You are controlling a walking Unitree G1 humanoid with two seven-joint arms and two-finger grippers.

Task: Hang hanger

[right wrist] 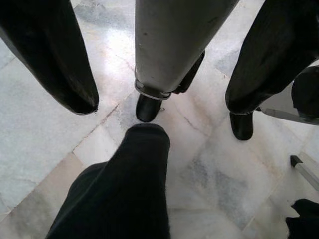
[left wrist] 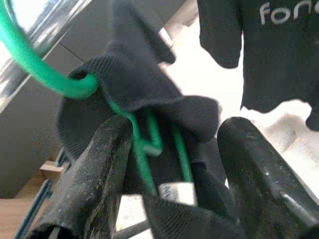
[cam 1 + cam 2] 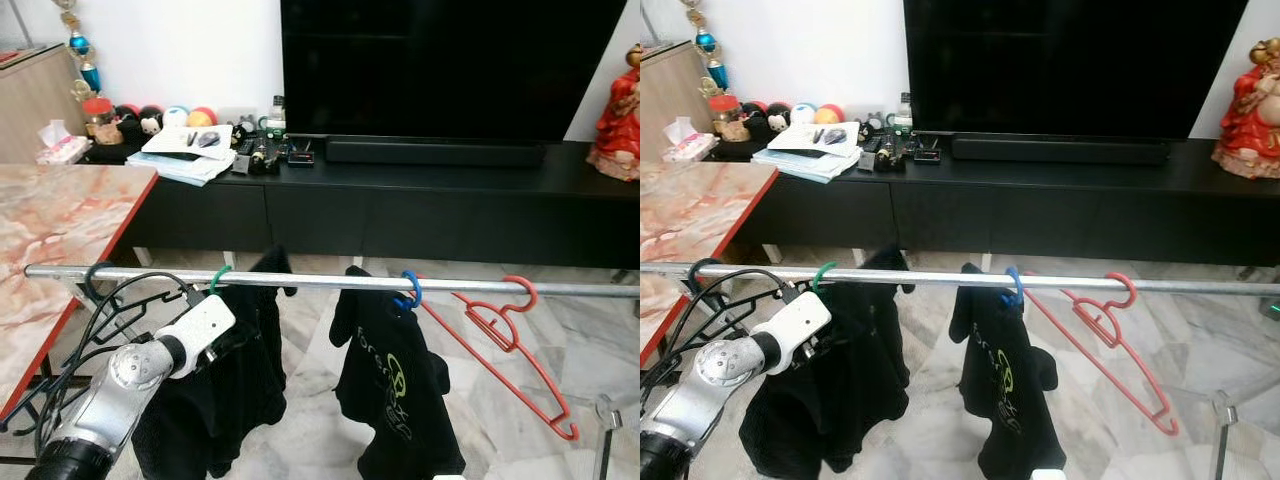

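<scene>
The green hanger [image 3: 219,277] hangs by its hook over the rail [image 3: 330,282], near the rail's left end, with a black garment [image 3: 215,380] draped on it. Our left gripper [image 2: 172,164] sits just below and to the left of that hook. In the left wrist view the two black fingers [image 2: 94,174] stand apart on either side of the hanger's green neck wires and the bunched cloth. They look part open, straddling the hanger; whether they press on it we cannot tell.

The relation that matters: the hook rises up and away from the fingers toward the rail, and the rail's long axis runs left to right across us. The hook appears already over the rail, so we judge the hanging nearly done, and the next move would be to let go and draw the left arm back and down without dragging the cloth. The left arm is plainly the nearer one. The right gripper [image 1: 149,69] hangs idle over the marble floor [image 1: 45,149], its fingers spread wide and holding nothing.

Further right on the rail hang a blue hanger [image 3: 408,291] with a black shirt [image 3: 395,390] and a bare red hanger [image 3: 505,335].

The shirt's white lettering reads "Fore…" in the eye views and "fone" or similar in the wrist view; we cannot read the rest, nor its green logo.
</scene>
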